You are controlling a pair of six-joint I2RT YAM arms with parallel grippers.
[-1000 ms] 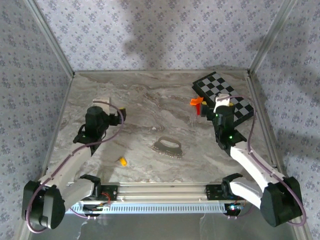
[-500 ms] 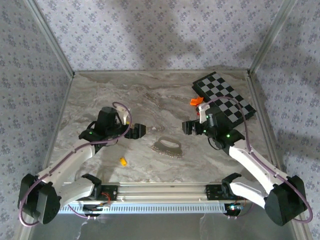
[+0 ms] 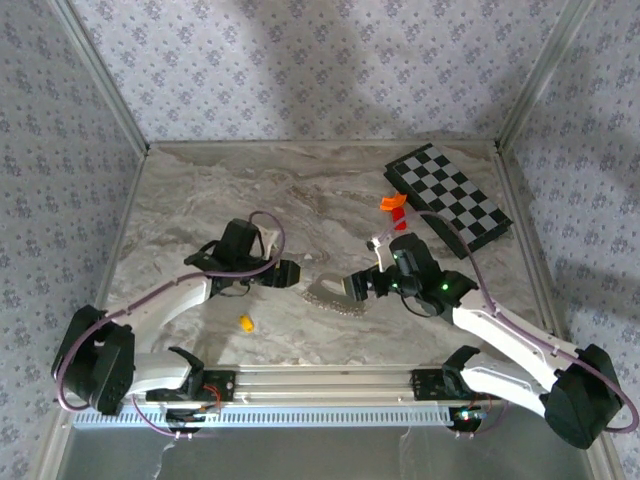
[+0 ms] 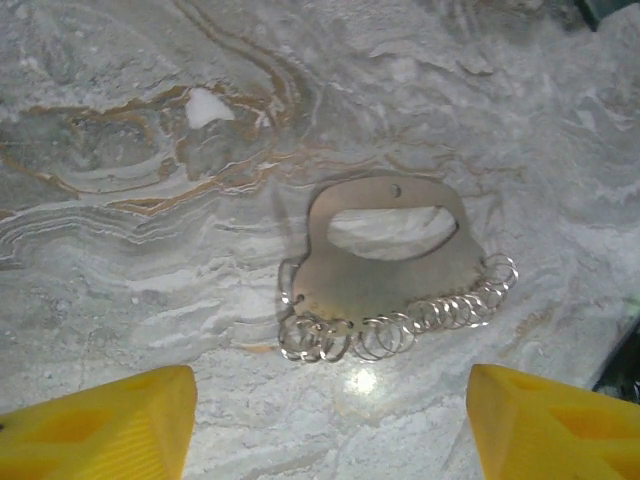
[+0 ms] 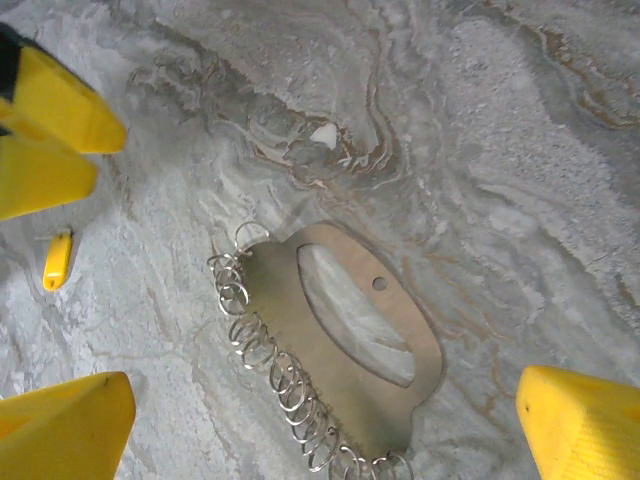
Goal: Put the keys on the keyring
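Top external: key unthreaded, loose beside the closing left hand; right hand, wide open, faces the keyring.

soft, even light from overhead. 1 small glare spot on the marble table. broad grey shadows blotch the back wall. my yellow pads blur at the frame edges.

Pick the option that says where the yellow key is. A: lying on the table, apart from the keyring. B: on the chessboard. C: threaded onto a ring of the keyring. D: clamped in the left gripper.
A: the yellow key lies alone on the marble table, with bare surface between it and the keyring.
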